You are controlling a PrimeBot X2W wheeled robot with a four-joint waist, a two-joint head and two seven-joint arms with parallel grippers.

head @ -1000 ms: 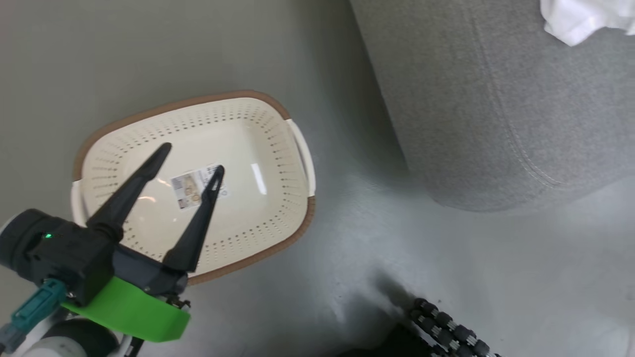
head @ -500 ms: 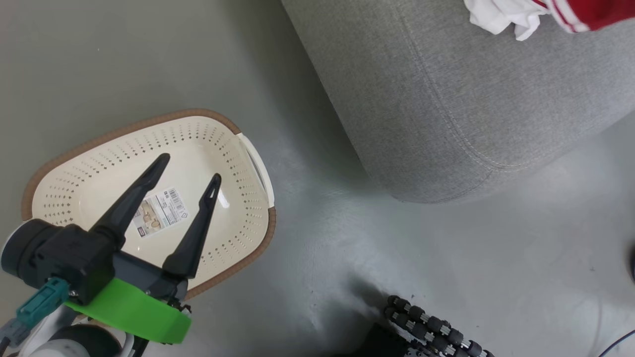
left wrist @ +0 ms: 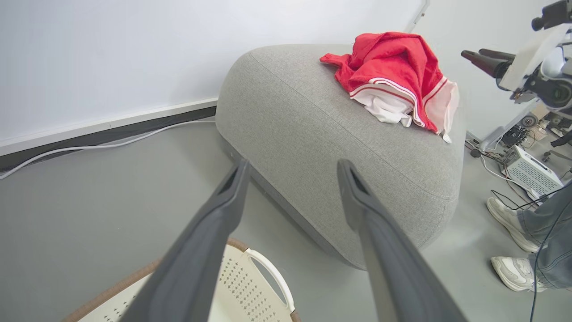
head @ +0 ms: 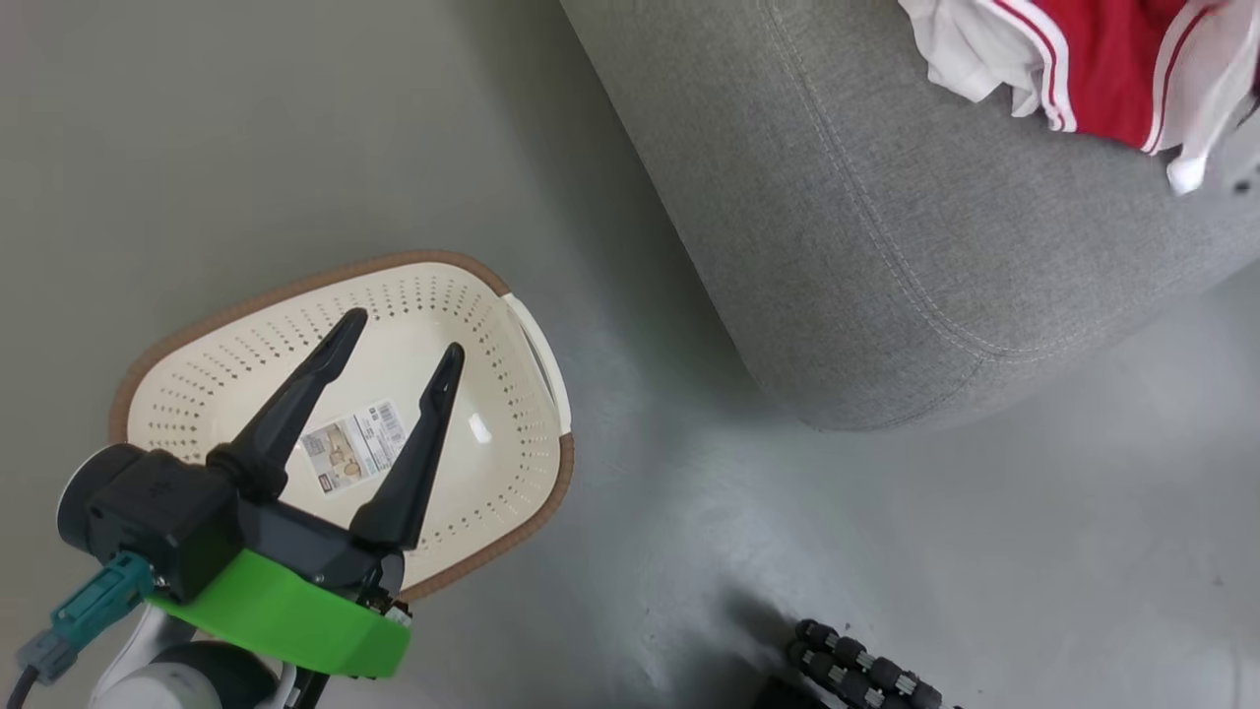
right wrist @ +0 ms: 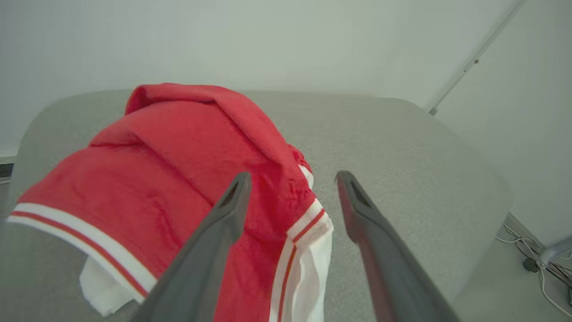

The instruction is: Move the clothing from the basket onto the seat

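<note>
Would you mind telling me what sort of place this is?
Probably a robotics lab staged as a living room: a large light grey fabric sofa on bare grey floor, with a white vented equipment box and loose cables nearby.

floor [head: 886, 551] grey | cable [left wrist: 103, 145] white, along wall | person's shoes [left wrist: 511, 223] white | box [left wrist: 534, 172] perforated

Red-and-white clothing [head: 1102, 69] bunched on grey seat [head: 837, 226], cream basket [head: 177, 394] beside it
</note>
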